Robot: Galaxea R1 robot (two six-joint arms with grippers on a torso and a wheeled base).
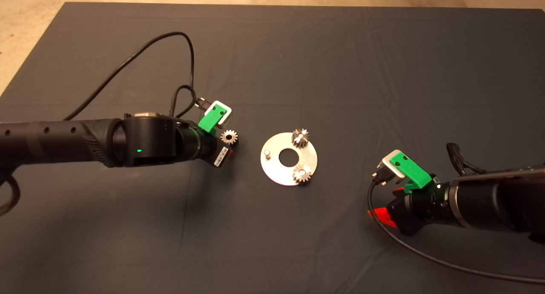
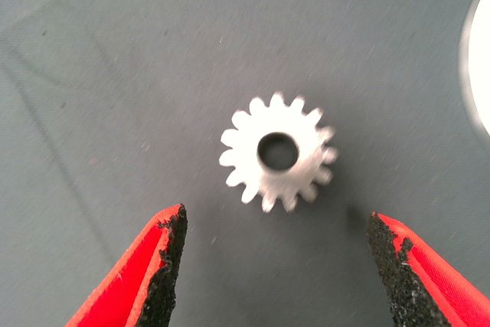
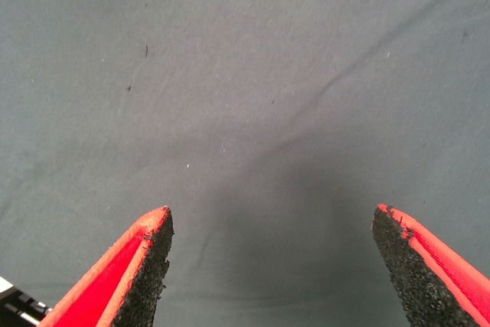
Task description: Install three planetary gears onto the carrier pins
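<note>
A round silver carrier plate lies mid-mat. Two planetary gears sit on its pins, one at the far side and one at the near right. The third carrier pin stands bare on the plate's left. A third gear lies flat on the mat left of the plate. My left gripper hovers over this gear, open, the fingers apart on either side and not touching it. My right gripper is open over bare mat, right of the plate.
The dark mat covers most of the table; its far and left edges show bare tabletop. Black cables loop behind the left arm and trail from the right arm. The plate's rim shows in the left wrist view.
</note>
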